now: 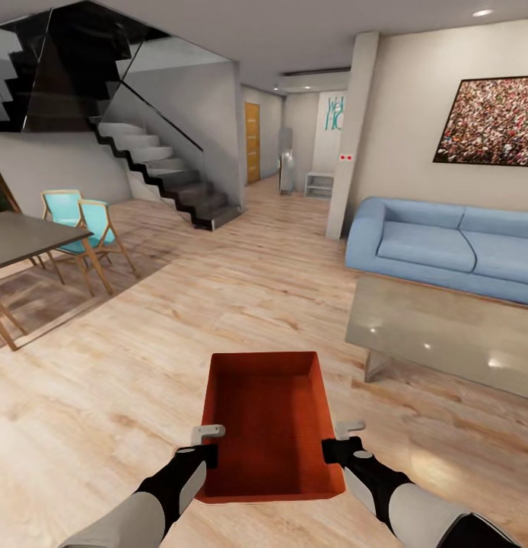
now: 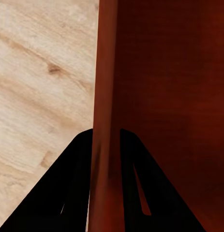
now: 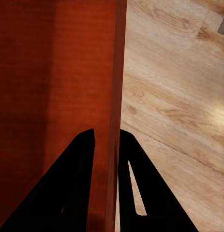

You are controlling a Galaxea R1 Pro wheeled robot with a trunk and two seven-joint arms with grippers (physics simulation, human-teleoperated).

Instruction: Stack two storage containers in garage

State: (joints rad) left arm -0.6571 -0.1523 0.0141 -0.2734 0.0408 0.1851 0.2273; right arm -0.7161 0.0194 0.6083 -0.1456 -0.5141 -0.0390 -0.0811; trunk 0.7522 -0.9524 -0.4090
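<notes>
I hold one orange-red tray out in front of me, above the wood floor of the living room. My left gripper is clamped on its left wall, one finger inside and one outside; the left wrist view shows the wall running between my dark fingers. My right gripper pinches the right wall the same way. Both forearms reach forward, roughly level, wrists turned inward. The tray seems to hang clear of the planks, though I can't be sure. The sofa and a glass table stand to my right.
</notes>
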